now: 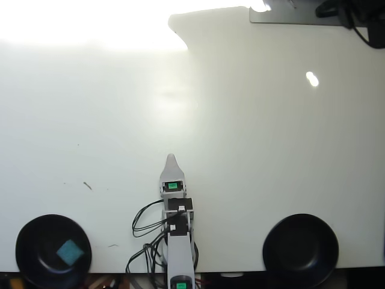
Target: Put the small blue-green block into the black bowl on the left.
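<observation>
In the overhead view, the small blue-green block (69, 251) lies inside the black bowl (30, 238) at the bottom left of the white table. My gripper (171, 159) points up the picture from the arm at the bottom centre, well to the right of that bowl and apart from it. Only one tapered tip shows, so the jaws lie one behind the other and their state is not readable. Nothing is seen held in them.
A second look-alike black bowl (299, 247) sits at the bottom right, with nothing in it. Black cables (144, 221) loop left of the arm's base. A grey plate (289, 15) and dark gear lie at the top right. Strong glare washes out the top left.
</observation>
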